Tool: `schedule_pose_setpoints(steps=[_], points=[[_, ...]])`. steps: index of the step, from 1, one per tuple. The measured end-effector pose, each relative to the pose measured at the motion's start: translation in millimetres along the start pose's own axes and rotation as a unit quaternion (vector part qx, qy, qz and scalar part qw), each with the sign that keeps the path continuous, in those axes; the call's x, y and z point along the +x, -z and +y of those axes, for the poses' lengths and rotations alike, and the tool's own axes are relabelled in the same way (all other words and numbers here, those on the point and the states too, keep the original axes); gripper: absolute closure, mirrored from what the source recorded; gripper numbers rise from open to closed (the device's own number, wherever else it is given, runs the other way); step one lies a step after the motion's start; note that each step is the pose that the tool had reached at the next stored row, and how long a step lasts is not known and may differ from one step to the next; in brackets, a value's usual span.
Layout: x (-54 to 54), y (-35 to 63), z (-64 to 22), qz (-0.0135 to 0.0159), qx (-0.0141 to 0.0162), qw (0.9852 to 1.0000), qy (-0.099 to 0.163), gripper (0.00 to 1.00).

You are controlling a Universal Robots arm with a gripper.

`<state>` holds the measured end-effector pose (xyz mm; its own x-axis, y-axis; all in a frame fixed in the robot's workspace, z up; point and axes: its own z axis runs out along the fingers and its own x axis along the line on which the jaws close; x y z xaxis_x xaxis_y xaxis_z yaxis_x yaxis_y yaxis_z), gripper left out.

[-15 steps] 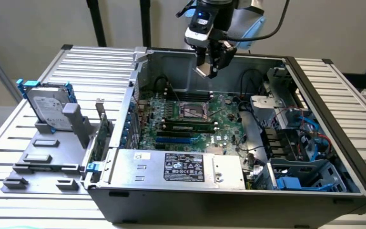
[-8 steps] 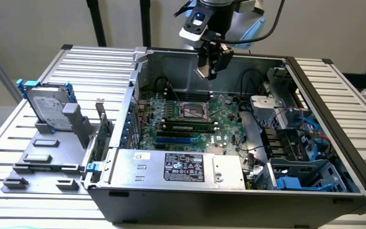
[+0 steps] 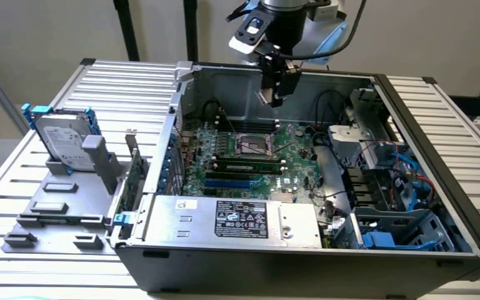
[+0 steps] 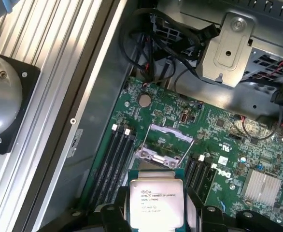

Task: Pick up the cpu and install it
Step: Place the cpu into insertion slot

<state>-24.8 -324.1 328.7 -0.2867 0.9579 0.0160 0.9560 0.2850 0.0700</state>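
Up above the open computer case [image 3: 307, 259] with the gripper [image 3: 274, 100], black fingers [image 4: 113, 215] pinched shut on two sides of the cpu [image 4: 156, 203]. Flat square chip, brushed silver-grey lid with small dark print, thin blue-green rim, held clear of the board.

Just beyond it in the wrist view, down on the green motherboard [image 4: 219, 140]: the socket [image 4: 164, 145], square, framed in shiny bare metal. Hemmed in by long black memory slots [image 4: 113, 154] on one side and a second set on the other. Round coin battery [image 4: 144, 100] close by, ribbed silver heat sink [image 4: 262, 186] further off.

From the exterior view, well above the board and near the case's far wall, with free air all round the fingers. Toward the exterior view's right, tangled black, red and blue cables [image 3: 407, 167] among folded metal brackets. Along the near edge, a big silver box [image 3: 240, 219] with a black label.

Underneath it all, a table [image 3: 123, 81] of ribbed aluminium slats. On the exterior view's left, a grey plastic tray [image 3: 65, 206] with a silver hard drive [image 3: 60, 140] propped upright in a blue-edged frame, well apart from the socket.
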Motion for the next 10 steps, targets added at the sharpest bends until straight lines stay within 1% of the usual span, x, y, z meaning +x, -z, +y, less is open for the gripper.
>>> schedule_pose_setpoints(steps=[3,5,8,10], points=[[0.0,-1.5,-0.1,-0.0019,-0.0004,0.9996,-0.027,0.45],[0.0,-2.5,-0.2,-0.0032,-0.0007,0.9990,-0.045,0.45],[-0.1,-4.0,-0.3,-0.0051,-0.0011,0.9974,-0.072,0.45],[-0.1,-5.0,-0.3,-0.0064,-0.0014,0.9959,-0.091,0.45]])
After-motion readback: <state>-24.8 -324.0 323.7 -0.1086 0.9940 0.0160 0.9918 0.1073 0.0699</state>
